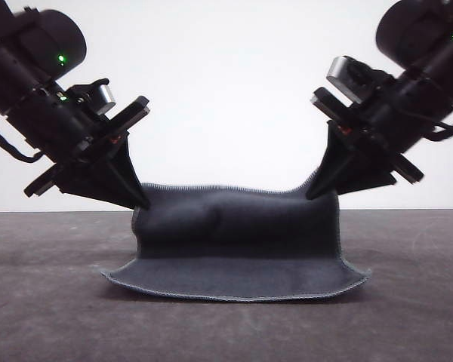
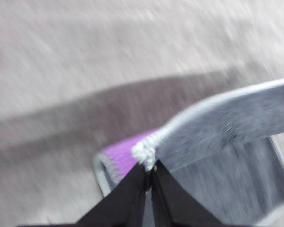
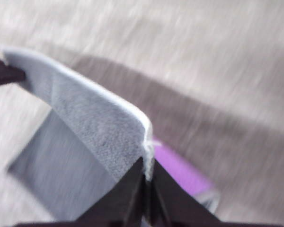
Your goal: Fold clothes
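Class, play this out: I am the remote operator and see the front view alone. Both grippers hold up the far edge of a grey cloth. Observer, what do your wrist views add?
Observer: The left gripper is pinched shut on a hemmed corner of the cloth.
Operator: And the other side?
Observer: The right gripper is likewise shut on its corner, the fingertips meeting on the hem.
Operator: Is the cloth grey all over?
Observer: No. The left wrist view shows a bright purple face under the lifted edge; the right wrist view shows it too.
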Motion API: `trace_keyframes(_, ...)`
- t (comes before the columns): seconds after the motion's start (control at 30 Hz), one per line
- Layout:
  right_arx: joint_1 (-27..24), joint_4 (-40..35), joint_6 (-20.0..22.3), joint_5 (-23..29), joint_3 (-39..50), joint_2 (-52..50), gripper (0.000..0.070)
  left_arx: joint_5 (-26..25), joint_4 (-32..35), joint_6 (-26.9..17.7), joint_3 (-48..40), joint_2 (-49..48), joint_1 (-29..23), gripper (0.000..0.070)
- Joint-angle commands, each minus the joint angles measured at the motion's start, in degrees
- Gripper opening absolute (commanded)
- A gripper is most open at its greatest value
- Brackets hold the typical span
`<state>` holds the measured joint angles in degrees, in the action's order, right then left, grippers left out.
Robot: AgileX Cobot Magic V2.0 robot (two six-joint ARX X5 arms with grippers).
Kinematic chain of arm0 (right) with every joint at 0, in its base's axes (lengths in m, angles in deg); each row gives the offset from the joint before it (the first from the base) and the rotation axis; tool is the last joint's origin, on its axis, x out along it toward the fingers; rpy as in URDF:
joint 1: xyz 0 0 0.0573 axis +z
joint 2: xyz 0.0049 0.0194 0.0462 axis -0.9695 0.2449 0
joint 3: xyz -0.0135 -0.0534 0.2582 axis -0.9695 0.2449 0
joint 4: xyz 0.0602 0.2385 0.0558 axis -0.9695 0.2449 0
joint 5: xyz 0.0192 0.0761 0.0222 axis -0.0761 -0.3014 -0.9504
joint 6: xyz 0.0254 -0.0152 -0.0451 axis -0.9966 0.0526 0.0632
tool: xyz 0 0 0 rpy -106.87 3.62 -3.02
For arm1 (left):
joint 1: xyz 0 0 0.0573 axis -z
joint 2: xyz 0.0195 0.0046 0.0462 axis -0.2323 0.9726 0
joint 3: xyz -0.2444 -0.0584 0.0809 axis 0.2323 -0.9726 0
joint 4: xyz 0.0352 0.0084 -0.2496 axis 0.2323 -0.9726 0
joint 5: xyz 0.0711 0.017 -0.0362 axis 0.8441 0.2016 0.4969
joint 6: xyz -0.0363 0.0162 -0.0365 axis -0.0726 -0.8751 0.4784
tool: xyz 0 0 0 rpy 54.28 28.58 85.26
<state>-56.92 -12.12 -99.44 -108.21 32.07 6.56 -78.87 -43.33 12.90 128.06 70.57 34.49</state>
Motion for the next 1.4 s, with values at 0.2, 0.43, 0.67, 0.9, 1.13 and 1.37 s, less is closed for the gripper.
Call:
trace_keyframes(0.2, 1.59, -2.09, -2.83, 0.21, 6.92, -7.65, 0.0003, 2.68, 0.05, 3.38, -4.17, -5.86, 2.62, 0.0008)
trace_keyframes(0.43, 2.65, 1.51, -4.25, 0.48, 9.4, -12.0, 0.0125, 3.56, -4.93, 4.34, -4.75, -9.61, 5.14, 0.0022)
trace_keyframes(0.67, 4.37, 10.71, -3.66, 2.36, 9.46, -16.45, 0.0279, 8.91, -14.26, 6.43, -4.78, -13.54, 7.39, 0.0344)
trace_keyframes(0.9, 4.61, 17.73, -6.01, 3.32, 9.46, -27.06, 0.0279, 9.07, -21.45, 6.36, -4.88, -22.45, 9.64, 0.0356)
trace_keyframes(1.13, 4.47, 25.07, -12.5, 3.76, 9.46, -34.6, 0.0279, 11.3, -24.99, 6.08, -5.47, -32.61, 10.85, 0.0355)
trace_keyframes(1.37, 3.44, 30.18, -16.06, 4.48, 9.46, -35.72, 0.028, 15.3, -28.17, 5.97, -10.84, -44.14, 10.86, 0.0355)
